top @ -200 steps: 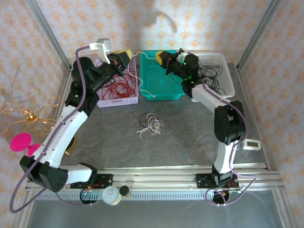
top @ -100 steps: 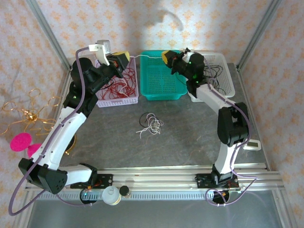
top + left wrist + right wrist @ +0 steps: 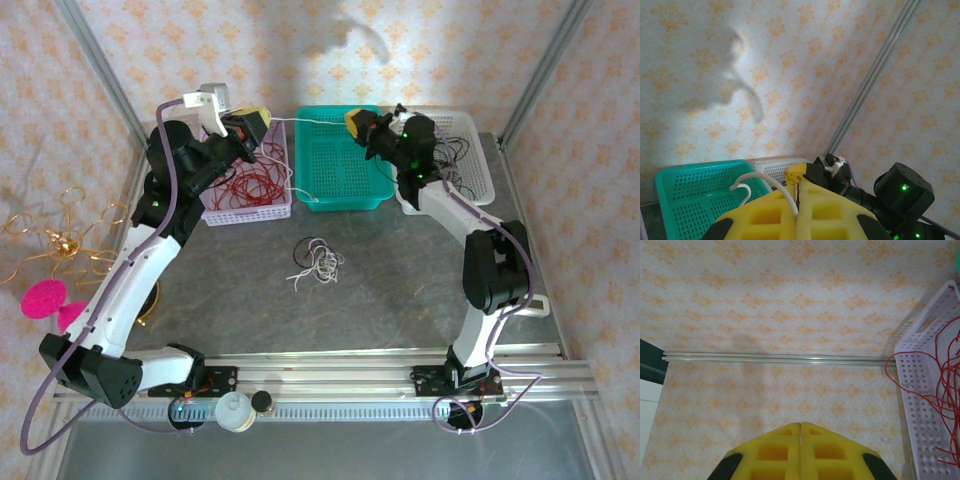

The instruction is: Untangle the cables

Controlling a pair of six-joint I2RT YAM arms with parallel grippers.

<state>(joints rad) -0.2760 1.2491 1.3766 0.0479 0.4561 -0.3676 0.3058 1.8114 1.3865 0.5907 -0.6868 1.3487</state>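
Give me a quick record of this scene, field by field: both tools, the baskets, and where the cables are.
left tool: shut on white cable
right tool: shut, apparently on that cable's other end
white cable: strung between the tools above teal basket
lilac basket: red cables inside
white basket: black cables inside
table: loose clump of white and black cables

Overhead view; wrist cameras facing wallpaper (image 3: 790, 315)

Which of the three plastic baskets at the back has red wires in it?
The pale lilac perforated basket, leftmost: thin red wires curl inside it. The teal middle basket shows none; the white right-hand basket holds black wires.
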